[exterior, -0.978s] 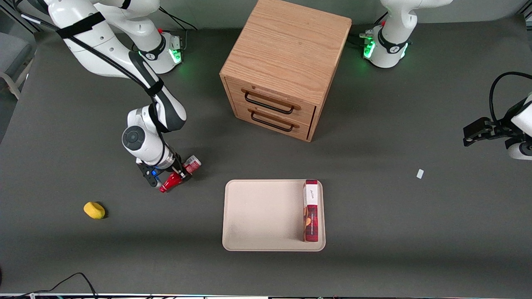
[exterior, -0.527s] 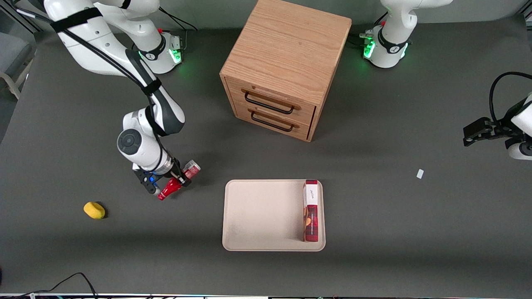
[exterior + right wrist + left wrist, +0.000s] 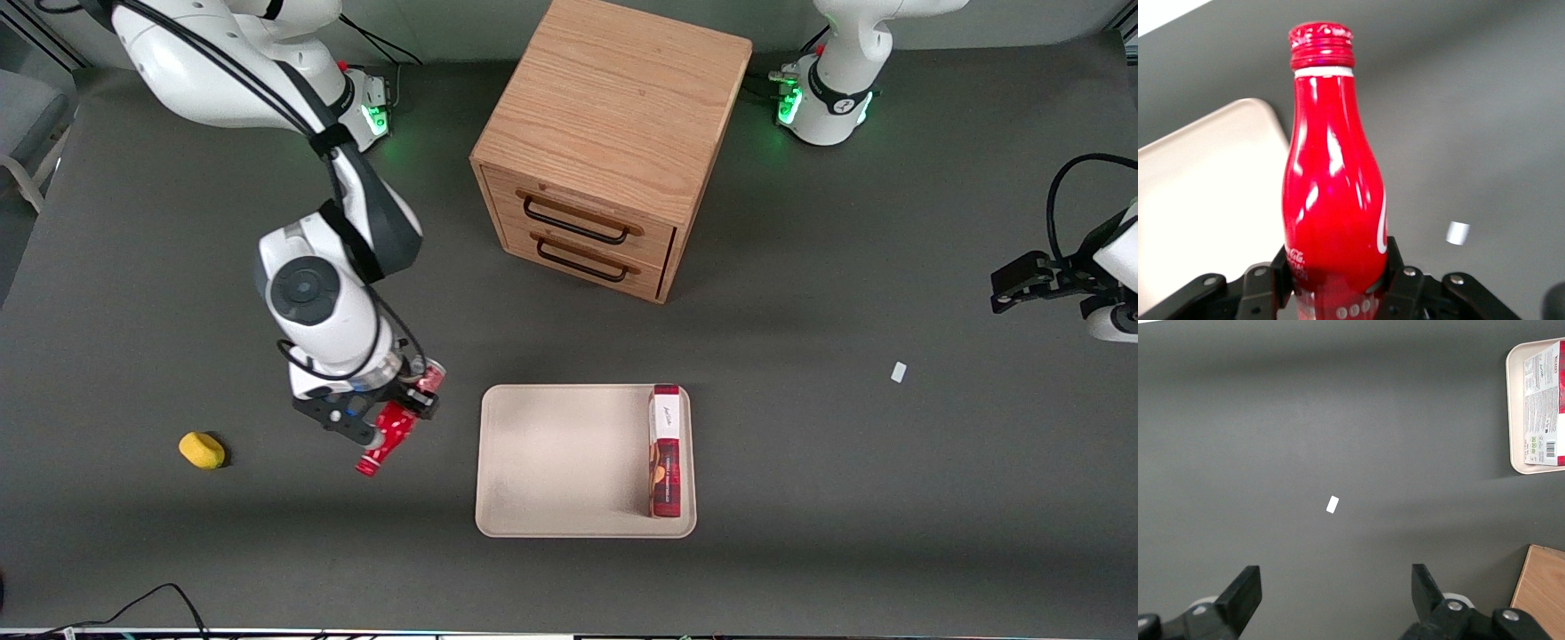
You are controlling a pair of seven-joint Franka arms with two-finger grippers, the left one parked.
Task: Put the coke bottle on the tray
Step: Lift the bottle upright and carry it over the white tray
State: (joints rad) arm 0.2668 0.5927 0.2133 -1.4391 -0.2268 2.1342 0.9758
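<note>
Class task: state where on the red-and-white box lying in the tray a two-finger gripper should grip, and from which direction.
Grip the box across its narrow width at mid-length, coming from above: it lies flat along the tray edge. The gripper currently holds the coke bottle.

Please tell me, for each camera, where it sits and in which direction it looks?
Front view: high above the table, looking down; the claw carries the coke bottle beside the tray.
Right wrist view: on the working arm, looking along the coke bottle.
Left wrist view: on the parked arm, facing the table.
All three show the tray.
</note>
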